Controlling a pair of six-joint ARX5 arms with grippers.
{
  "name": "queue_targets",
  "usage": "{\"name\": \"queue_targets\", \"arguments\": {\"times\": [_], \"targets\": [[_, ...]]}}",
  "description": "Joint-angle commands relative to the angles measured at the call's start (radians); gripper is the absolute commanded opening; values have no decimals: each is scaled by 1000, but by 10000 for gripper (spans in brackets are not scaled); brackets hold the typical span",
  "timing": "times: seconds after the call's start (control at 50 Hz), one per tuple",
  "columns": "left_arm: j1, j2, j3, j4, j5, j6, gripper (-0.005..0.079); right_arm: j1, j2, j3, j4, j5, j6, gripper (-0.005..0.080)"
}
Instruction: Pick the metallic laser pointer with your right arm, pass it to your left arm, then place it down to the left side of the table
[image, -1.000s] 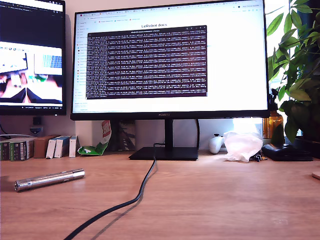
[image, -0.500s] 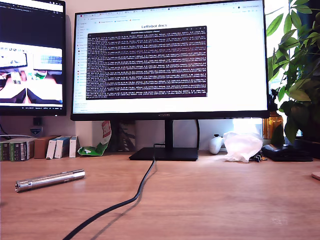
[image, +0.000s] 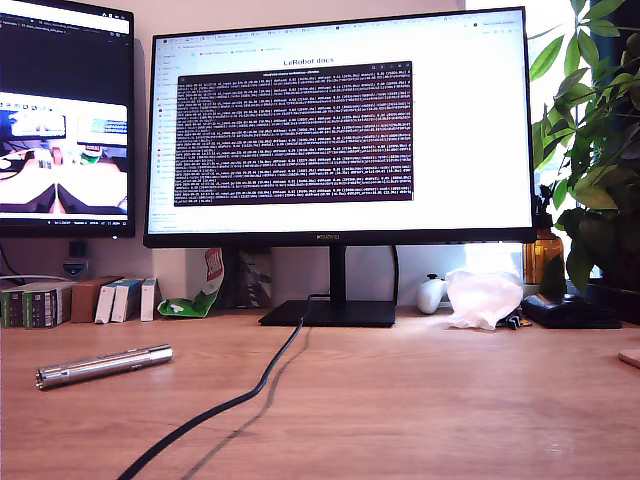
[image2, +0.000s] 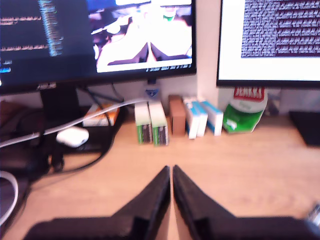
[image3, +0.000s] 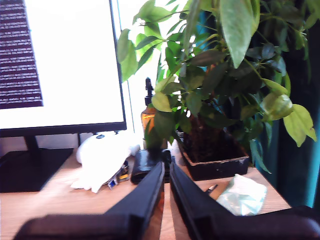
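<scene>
The whole exterior view is sitting a little differently from half a second ago: the big monitor (image: 340, 125) and the things behind it are showing slightly lower and shifted, as if the camera has been nudged. The metallic laser pointer (image: 103, 366) is lying in almost the same place as before. No arm is showing in the exterior view.

Nearest the camera, a black cable (image: 225, 405) is snaking across the worktop (image: 450, 400) from the bottom edge toward the monitor stand (image: 328, 314). The metallic laser pointer is lying flat on the worktop at the exterior view's left, well apart from the cable, with nothing touching it. One blurry shiny bit is peeking in at the edge of the first wrist view, but I cannot tell what it is.

My first gripper (image2: 171, 172) is hanging above the bare worktop and pointing at the small boxes (image2: 152, 125) under a second monitor (image2: 95, 40). Its jaws are pressed almost together with only a thin slit between them, and they are holding nothing.

My second gripper (image3: 166, 167) is pointing toward a leafy potted plant (image3: 220, 85) and a brown bottle (image3: 148, 117). Its jaws are also nearly touching and are gripping nothing. A white crumpled bag (image3: 102, 157) is lying just beyond the tips.

Farther back, the big monitor is showing a dark window full of text, and the green and white packet (image: 195, 295) is leaning by the stand.
</scene>
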Motion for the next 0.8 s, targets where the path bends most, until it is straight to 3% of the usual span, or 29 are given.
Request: {"name": "queue_targets", "arguments": {"times": [0.0,0.2,0.48,0.78], "targets": [[-6,-51,-31,-53,-4,-7,-21,-1,-7,-58,-3,-7,21,-13],[-13,-103,-31,-144,-17,-37,-21,-1,-7,-74,-34,-6,26,-13],[-42,-102,-31,-187,-6,-113,-21,6,-7,-99,-48,-71,-27,-13],[-44,-102,-31,-197,-14,-131,-21,5,-6,-98,-91,-58,-19,-13]]}}
